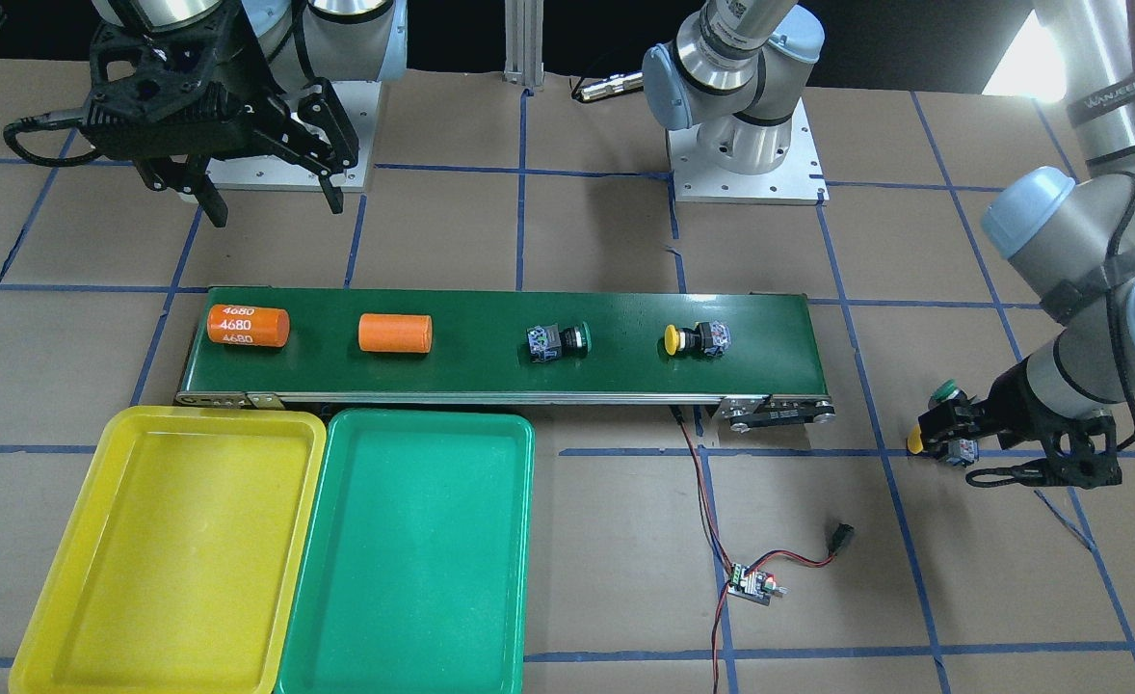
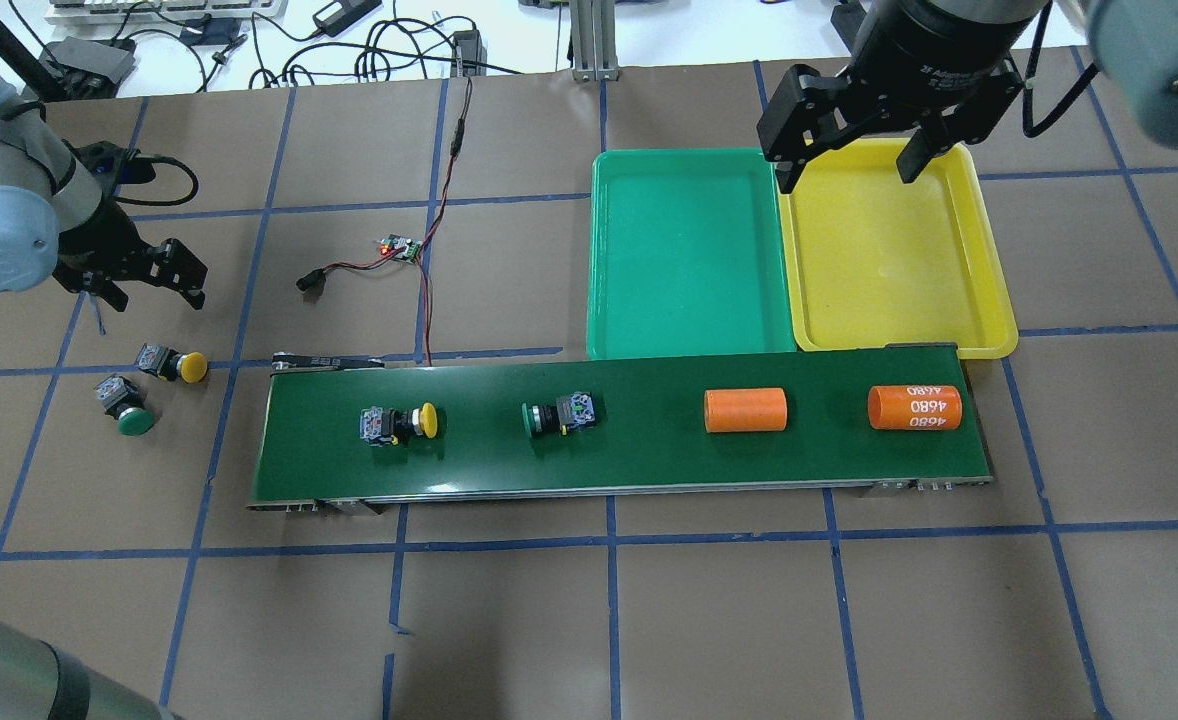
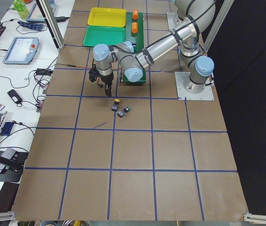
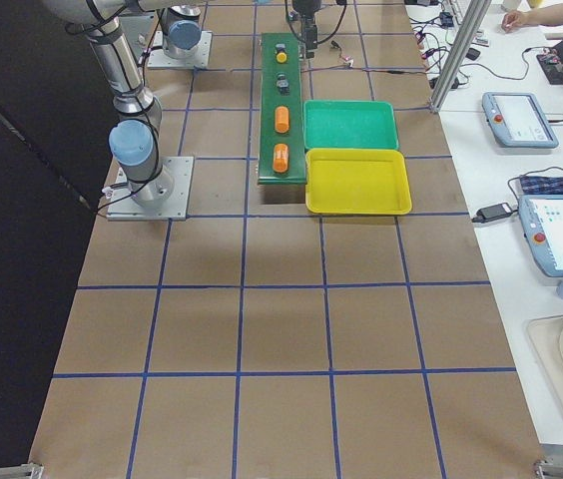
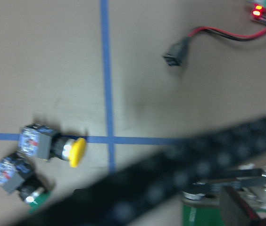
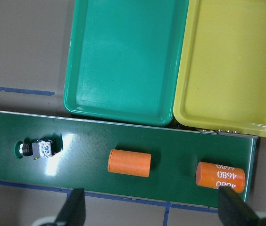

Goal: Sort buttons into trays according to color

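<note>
Two buttons lie on the belt: a yellow-capped one and a green-capped one. Two more lie on the table off the belt's end, one yellow and one green. The green tray and the yellow tray sit side by side beyond the belt, with nothing in them. My left gripper hangs open just beyond the two table buttons, touching neither. My right gripper is open and holds nothing, high over the seam between the trays.
The dark green conveyor belt also carries two orange cylinders, a plain one and one marked 4680. A small circuit board with red and black wires lies near the belt's left end.
</note>
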Controlling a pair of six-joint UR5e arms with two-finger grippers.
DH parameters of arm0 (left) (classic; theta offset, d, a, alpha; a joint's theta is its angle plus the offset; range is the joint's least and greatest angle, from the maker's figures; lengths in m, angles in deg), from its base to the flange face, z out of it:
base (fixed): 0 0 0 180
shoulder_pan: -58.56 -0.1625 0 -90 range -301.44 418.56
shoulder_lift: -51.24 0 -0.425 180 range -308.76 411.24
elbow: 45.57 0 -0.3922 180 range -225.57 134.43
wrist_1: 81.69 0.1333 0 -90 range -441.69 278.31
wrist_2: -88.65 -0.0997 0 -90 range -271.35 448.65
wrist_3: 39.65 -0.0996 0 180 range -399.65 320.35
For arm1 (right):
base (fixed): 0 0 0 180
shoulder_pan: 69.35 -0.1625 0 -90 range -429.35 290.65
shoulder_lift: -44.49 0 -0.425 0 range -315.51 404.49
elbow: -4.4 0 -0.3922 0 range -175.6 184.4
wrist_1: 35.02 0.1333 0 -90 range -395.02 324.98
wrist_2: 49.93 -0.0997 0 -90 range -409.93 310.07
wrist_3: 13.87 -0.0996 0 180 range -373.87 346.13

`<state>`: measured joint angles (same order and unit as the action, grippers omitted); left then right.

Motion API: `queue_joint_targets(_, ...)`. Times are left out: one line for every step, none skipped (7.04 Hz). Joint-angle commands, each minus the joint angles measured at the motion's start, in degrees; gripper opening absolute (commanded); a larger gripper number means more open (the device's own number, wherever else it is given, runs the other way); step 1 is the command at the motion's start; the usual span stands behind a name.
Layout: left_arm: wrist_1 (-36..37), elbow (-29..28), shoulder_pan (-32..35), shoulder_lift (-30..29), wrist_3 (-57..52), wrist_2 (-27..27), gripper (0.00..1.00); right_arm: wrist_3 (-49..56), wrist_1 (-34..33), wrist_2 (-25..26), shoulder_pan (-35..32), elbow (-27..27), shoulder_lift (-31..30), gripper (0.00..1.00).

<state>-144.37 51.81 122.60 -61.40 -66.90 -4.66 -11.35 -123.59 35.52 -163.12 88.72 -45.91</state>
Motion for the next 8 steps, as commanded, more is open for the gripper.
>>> queue_joint_targets(1.9, 1.4, -3.0, -3.1, -7.8, 2.1, 1.00, 4.3, 1.2, 3.0, -0.1, 2.9, 0.1, 1.00)
queue_joint_targets(1.9, 2.4, -3.1, -3.2, -8.8, 2.3, 1.00, 7.5, 0.5, 3.2, 0.0, 6.4, 0.6, 1.00)
queue_joint_targets(1.9, 3.2, -3.2, -3.4, -11.0, 2.3, 1.00, 7.6, -0.5, 3.1, 0.4, 6.8, 2.0, 1.00)
queue_joint_targets(2.5, 3.2, -3.7, -4.1, -11.9, 2.3, 1.00, 7.3, -5.6, 2.3, 1.2, 7.5, 4.7, 1.00)
queue_joint_targets(2.5, 3.2, -4.3, -4.5, -13.1, 2.3, 1.00, 7.1, -9.0, 2.4, 0.7, 7.5, 8.5, 1.00)
queue_joint_targets(2.6, 3.2, -4.4, -4.8, -14.6, 2.3, 1.00, 8.5, -9.0, 2.4, 1.1, 6.9, 11.4, 1.00)
queue_joint_targets(2.6, 3.2, -4.4, -5.0, -14.6, 2.3, 1.00, 12.6, -9.1, 2.4, 1.1, 7.0, 11.7, 1.00)
queue_joint_targets(2.9, 3.2, -4.5, -5.4, -14.8, 2.2, 1.00, 23.0, -9.1, 2.4, 1.0, 7.4, 11.7, 1.00)
